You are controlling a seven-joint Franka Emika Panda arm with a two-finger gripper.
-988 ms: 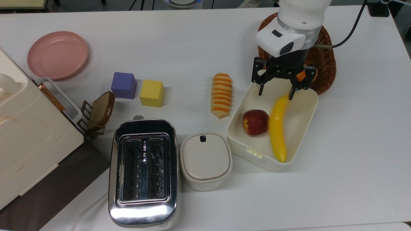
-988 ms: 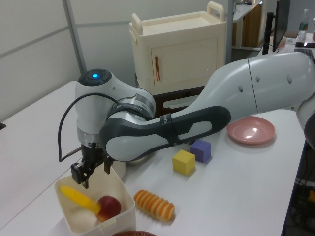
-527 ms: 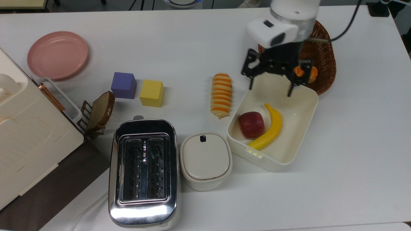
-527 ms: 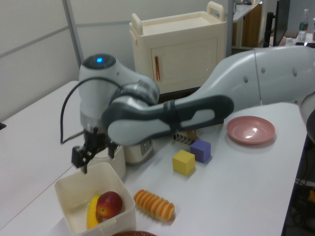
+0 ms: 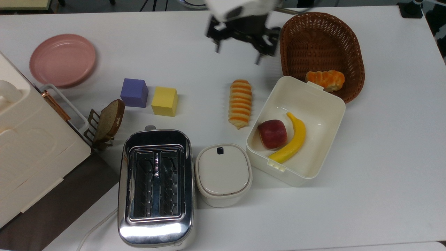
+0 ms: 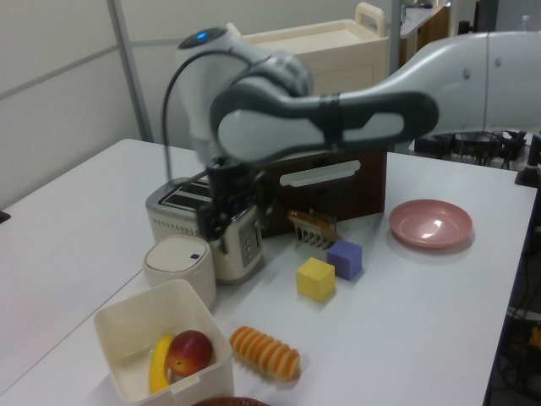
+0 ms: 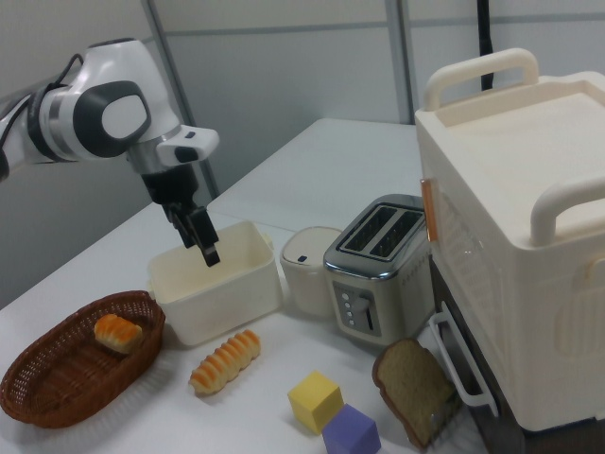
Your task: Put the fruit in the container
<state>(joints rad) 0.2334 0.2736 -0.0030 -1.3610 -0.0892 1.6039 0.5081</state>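
tool (image 5: 237,52) hangs in the air with its two black fingers spread apart and nothing between them; in the top view it sits above the bare white surface (image 5: 383,157), just to the top view's left of the wicker basket (image 5: 322,45) and well apart from the container (image 5: 327,139). in the left view the tool (image 6: 221,222) shows in front of the toaster (image 6: 182,211).

banana (image 5: 292,139) lies inside the container, curved, its darker tip toward the basket end, its other end near the clasp tabs on the wall nearest the white pot. it rests against the dark-red apple (image 5: 273,134), which sits beside it on the top view's left. the left view shows the same pair in the tub: banana (image 6: 159,365) on the left view's left, apple (image 6: 190,353) touching it.

around the container: striped bread roll (image 5: 240,103) lies on the surface just beside the tub's wall, on the top view's left. lidded white pot (image 5: 223,174) stands next to the tub's clasp corner, with the toaster (image 5: 155,186) next to it. a smaller orange roll (image 5: 325,79) lies in the wicker basket, close to the tub's far rim.

farther off in the top view: yellow cube (image 5: 164,101) and purple cube (image 5: 134,92) side by side, slice of bread in a small rack (image 5: 108,120), pink plate (image 5: 62,60), and a cream cabinet (image 5: 31,146) at the top view's left edge.
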